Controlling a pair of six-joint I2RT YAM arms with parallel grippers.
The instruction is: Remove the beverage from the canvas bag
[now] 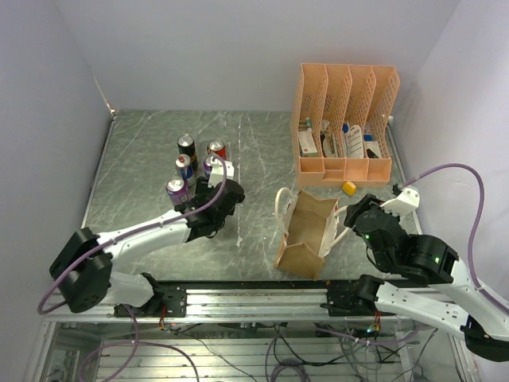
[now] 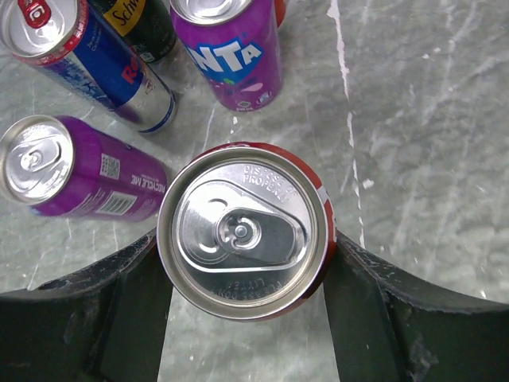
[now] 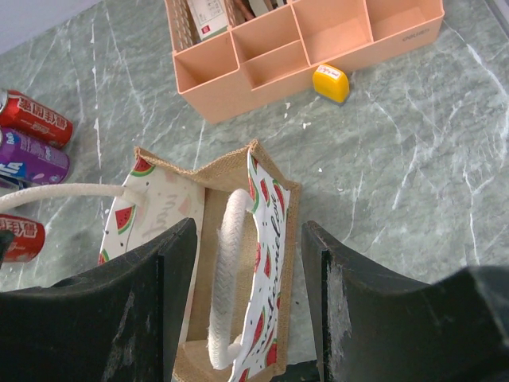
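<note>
Left wrist view gives us the left gripper [image 2: 246, 270] with its black fingers [image 2: 119, 302] pressed against both sides of a red can [image 2: 242, 231], which we see from straight above, silver lid and pull tab unopened. So the jaws are closed on that beverage, and it is outside the bag, upright among other cans: a purple Fanta can [image 2: 235, 56] just beyond it, a second purple can [image 2: 79, 171] to one side, a blue-and-silver can [image 2: 95, 64] and a black can [image 2: 139, 24] farther off. In the right wrist view we find the right gripper [image 3: 242, 294] partly open and gripping nothing, its fingers [image 3: 135, 310] either side of the canvas bag [image 3: 266, 215], whose watermelon-printed wall and white rope handle [image 3: 227, 263] lie in the gap. Beyond the bag on the marbled table [image 3: 413, 159] we see a peach organizer [image 3: 270, 64] with a small yellow block [image 3: 331, 82] just beside it.
</note>
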